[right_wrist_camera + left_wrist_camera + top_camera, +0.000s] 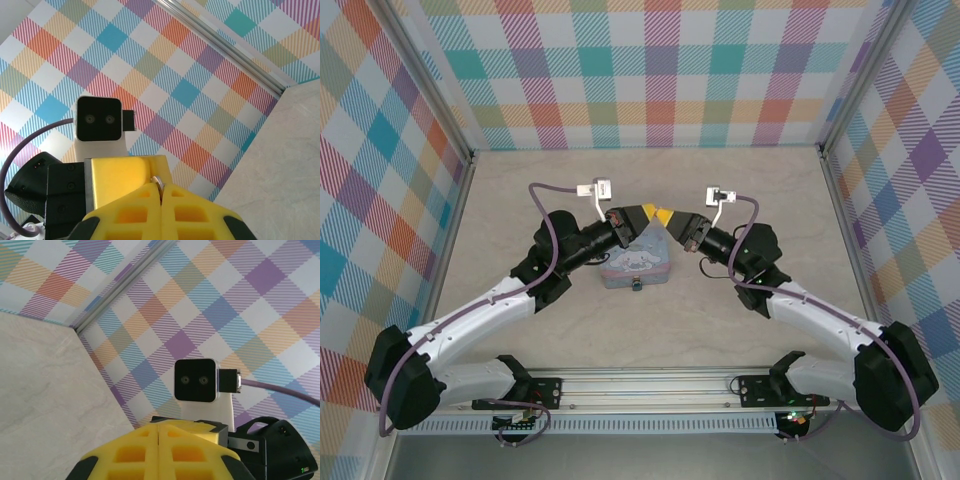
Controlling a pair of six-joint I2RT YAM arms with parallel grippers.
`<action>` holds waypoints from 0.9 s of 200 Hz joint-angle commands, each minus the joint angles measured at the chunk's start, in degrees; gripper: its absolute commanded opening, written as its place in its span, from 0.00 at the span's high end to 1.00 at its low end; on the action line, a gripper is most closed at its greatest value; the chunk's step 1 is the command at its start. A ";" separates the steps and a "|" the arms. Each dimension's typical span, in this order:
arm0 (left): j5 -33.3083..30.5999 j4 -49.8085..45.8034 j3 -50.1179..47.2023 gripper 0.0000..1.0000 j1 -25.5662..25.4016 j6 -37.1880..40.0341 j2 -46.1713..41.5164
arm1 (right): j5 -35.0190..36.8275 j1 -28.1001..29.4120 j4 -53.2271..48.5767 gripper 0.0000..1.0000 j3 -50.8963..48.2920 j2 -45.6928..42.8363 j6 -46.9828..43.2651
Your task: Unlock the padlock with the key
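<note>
The bench (520, 200) carries a closed tin (638, 268), picture up, contents hidden. Above its far edge, the left end effector (647, 212) and right end effector (665, 216) meet tip to tip, both pinched narrow. The padlock (636, 286) sits at the tin's near side, too small to tell its axis.

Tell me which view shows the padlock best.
Top external: the padlock sits small and dark, in the open at the near edge of the tin. Both wrist views look at the plaid walls and the opposite wrist's camera instead.
</note>
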 commanded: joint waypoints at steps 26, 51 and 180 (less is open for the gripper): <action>1.08 -10.55 4.95 1.00 0.15 12.75 -4.69 | -2.85 -1.83 -11.75 0.59 -1.41 -8.76 -9.58; 7.47 -21.94 9.99 1.00 0.16 23.90 -5.60 | -12.16 -6.69 -16.85 0.45 -1.68 -12.49 -14.97; 21.99 -45.24 23.20 1.00 0.18 42.02 -2.08 | -37.21 -7.32 -25.85 0.39 10.64 -8.91 -28.73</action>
